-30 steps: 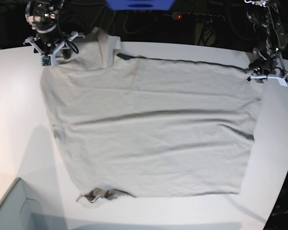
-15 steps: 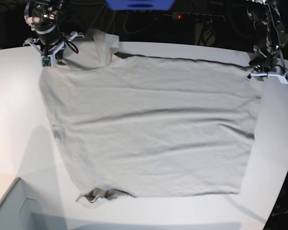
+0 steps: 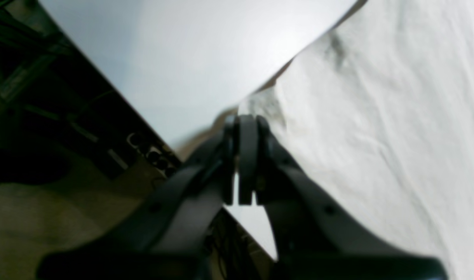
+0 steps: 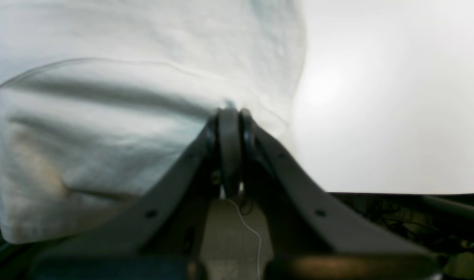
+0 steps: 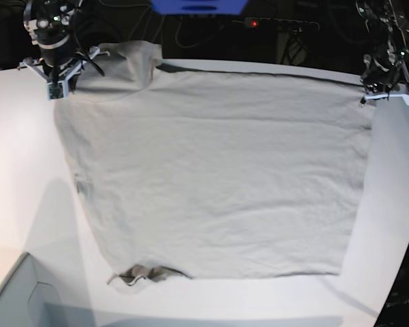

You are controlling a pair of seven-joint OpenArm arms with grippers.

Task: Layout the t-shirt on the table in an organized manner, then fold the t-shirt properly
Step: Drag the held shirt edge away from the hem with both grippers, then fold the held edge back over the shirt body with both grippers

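You are looking at a robot lab or test bench, not a home. A broad white tabletop point(image 5: 27, 170) with a curved edge is set against a dark backdrop. At twelve o'clock beyond it lie tangled cables point(image 5: 191, 30) and a power strip point(image 5: 279, 24) with a red light. Arms with cameras stand at ten and two o'clock. A grey box corner point(image 5: 13, 300) sits at seven o'clock.

Bare table point(image 5: 20, 170) flanks the spread t-shirt point(image 5: 218, 177); a grey box corner point(image 5: 17, 300) blocks the near-left.
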